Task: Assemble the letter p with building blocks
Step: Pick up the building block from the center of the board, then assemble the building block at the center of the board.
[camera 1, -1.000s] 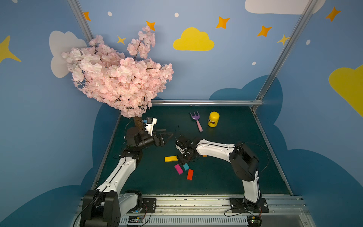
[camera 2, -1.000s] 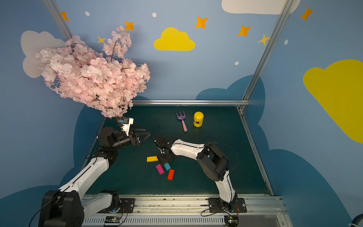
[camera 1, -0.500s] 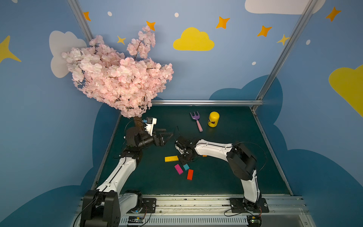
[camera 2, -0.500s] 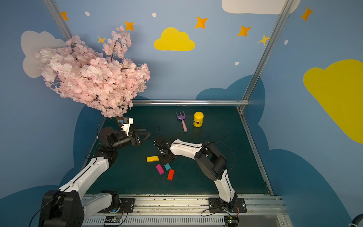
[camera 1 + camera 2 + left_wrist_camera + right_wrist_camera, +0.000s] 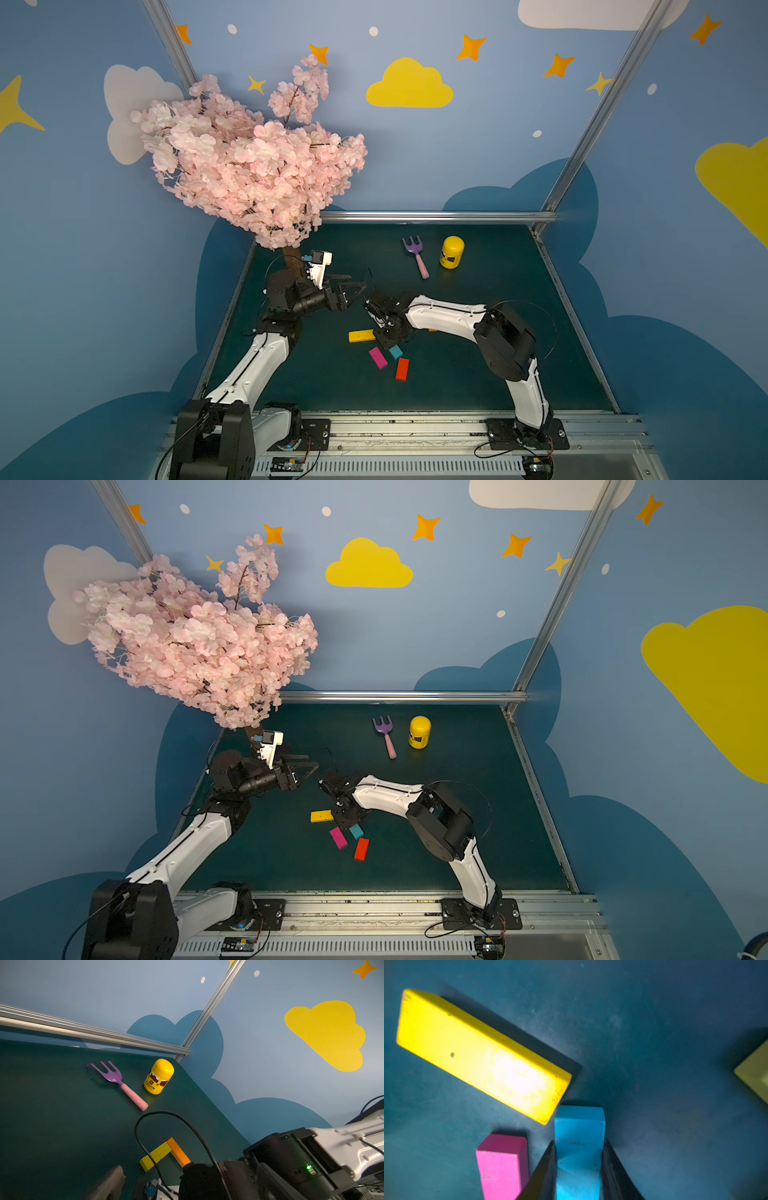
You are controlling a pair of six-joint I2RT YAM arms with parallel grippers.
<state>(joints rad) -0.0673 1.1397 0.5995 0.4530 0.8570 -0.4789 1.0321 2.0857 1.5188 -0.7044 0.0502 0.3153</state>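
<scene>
Teal block [image 5: 396,352] lies mid-desk [image 5: 478,386] in both top views. The right jaws are down over one end of it and pinched narrow on it. The left jaws hang wide apart and empty, raised off to the side. Lone yellow block [image 5: 361,336], magenta block [image 5: 377,358] and red block [image 5: 402,368] lie loose just beside it, none joined, so the letter p isn't formed yet. Left wrist view: second yellow block [image 5: 155,1156] butts against orange block [image 5: 178,1152] in an L, likely the loop's first corner. Purple fork [image 5: 116,1079] and yellow jar [image 5: 159,1076] sit well apart behind it. Right wrist view: both jaws lie flat on the teal block's long sides. Whether it is off the desk, can't tell. The lone yellow block's corner nearly touches it and the magenta block is just beside. My read: these are small painted solid blocks, light, stiff and not fragile, with smooth faces that may be a bit slippery. Grip across the narrow width near mid-length, since an off-centre hold may let it swing. Neighbours could get nudged on the lift.
</scene>
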